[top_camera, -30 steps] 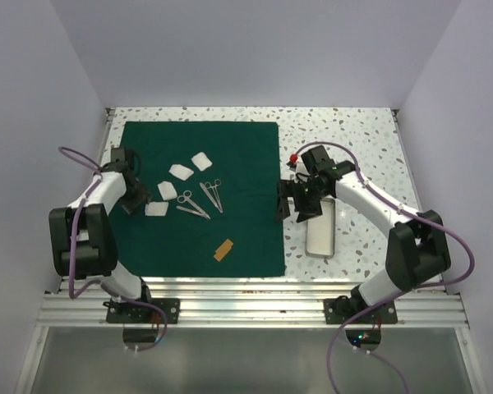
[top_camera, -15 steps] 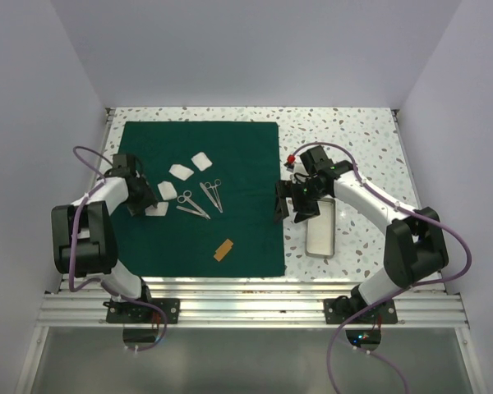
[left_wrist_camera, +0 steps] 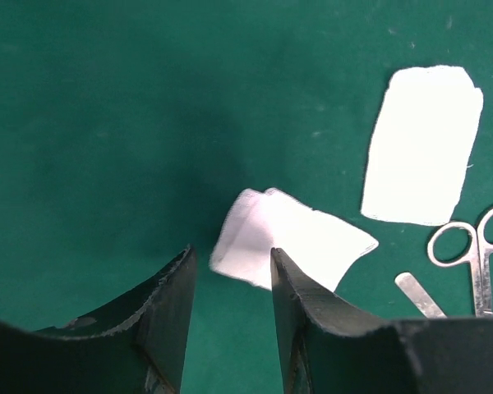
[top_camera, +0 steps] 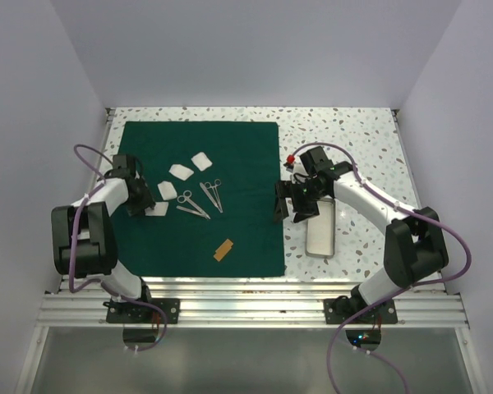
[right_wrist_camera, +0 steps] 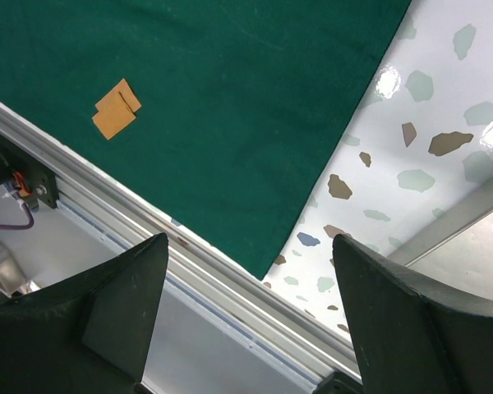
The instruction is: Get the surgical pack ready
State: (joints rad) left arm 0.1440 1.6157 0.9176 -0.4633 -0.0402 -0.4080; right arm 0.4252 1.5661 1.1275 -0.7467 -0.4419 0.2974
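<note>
The dark green drape (top_camera: 230,148) lies spread flat on the table, and also shows in the right wrist view (right_wrist_camera: 214,82). On it lie several white gauze pieces (top_camera: 181,171), two pairs of silver scissor-like instruments (top_camera: 212,194) and a tan strip (top_camera: 223,249). My left gripper (top_camera: 145,203) is open just above the drape. Its jaws (left_wrist_camera: 230,261) stand at the near edge of a folded gauze (left_wrist_camera: 300,238) without holding it. My right gripper (top_camera: 286,205) is wide open and empty over the drape's right edge (right_wrist_camera: 251,240). The silver tray (top_camera: 320,228) lies on the tabletop right of the drape.
A second gauze (left_wrist_camera: 423,144) and a scissor ring (left_wrist_camera: 468,246) lie right of the left jaws. A small red-topped item (top_camera: 293,158) sits near the right arm. The aluminium rail (right_wrist_camera: 148,238) runs along the near table edge. Walls close in the sides and back.
My left gripper has moved a little to the right, up to the lowest gauze. The right arm has barely shifted. Nothing was grasped.
</note>
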